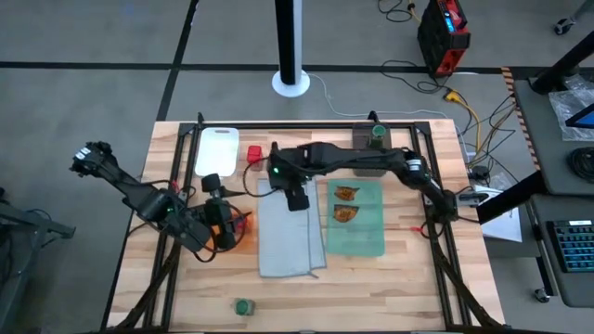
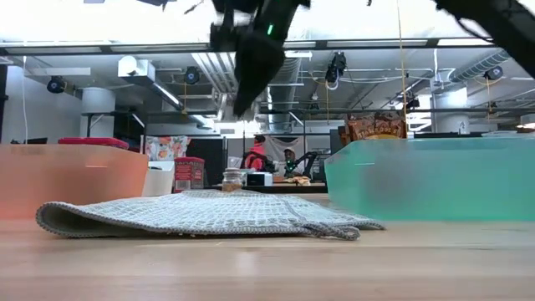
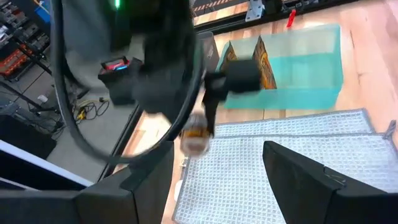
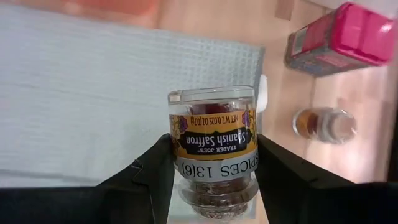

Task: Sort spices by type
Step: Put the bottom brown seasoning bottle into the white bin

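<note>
table point(image 1: 408, 269) | right claw point(image 4: 211, 180) grasping shaker point(image 4: 213, 149), base hidden | left claw point(image 3: 217, 186) released

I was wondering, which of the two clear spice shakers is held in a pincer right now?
The Spanish Saffron shaker, gripped between the right pincer fingers above the grey cloth. The other shaker stands free on the table beside a red container.

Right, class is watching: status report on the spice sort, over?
Right tool shut on clear saffron jar above grey cloth. Left tool open over orange bin. Nothing blocking.
</note>
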`<state>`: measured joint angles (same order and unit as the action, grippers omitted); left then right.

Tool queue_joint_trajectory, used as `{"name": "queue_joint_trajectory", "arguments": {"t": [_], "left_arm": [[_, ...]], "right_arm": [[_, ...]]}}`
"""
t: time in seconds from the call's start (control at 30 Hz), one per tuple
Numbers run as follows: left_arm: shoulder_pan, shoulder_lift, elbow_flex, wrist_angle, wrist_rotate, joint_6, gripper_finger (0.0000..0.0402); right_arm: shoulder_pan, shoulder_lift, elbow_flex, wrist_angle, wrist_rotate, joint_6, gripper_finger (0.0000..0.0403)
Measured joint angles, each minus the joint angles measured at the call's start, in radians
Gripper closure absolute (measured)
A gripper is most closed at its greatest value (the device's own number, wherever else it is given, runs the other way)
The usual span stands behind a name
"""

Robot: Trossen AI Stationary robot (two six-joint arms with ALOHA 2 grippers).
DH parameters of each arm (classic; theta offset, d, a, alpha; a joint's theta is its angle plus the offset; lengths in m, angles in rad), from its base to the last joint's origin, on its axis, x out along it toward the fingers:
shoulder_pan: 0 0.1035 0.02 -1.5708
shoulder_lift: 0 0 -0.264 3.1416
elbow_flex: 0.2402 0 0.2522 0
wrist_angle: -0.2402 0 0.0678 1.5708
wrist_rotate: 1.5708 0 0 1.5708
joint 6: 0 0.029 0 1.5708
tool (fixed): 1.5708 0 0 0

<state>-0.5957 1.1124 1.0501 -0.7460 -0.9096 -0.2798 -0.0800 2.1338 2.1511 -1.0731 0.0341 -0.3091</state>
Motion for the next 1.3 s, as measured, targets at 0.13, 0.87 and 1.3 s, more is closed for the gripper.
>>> {"name": "queue_joint_trajectory", "arguments": {"t": [0.13, 0.87, 1.3], "left_arm": [[0.0, 0.047, 0.0, 0.003, -0.001, 0.008, 0.0171], [0.031, 0.339, 0.003, 0.48, 0.033, 0.294, 0.0156], [0.075, 0.397, 0.002, 0.503, 0.037, 0.398, 0.0145]], "right_arm": [[0.102, -0.115, -0.06, -0.007, 0.106, 0.067, 0.0228], [0.377, -0.271, -0.324, 0.154, 0.389, 0.316, 0.0228], [0.376, -0.271, -0.324, 0.183, 0.394, 0.272, 0.0228]]}}
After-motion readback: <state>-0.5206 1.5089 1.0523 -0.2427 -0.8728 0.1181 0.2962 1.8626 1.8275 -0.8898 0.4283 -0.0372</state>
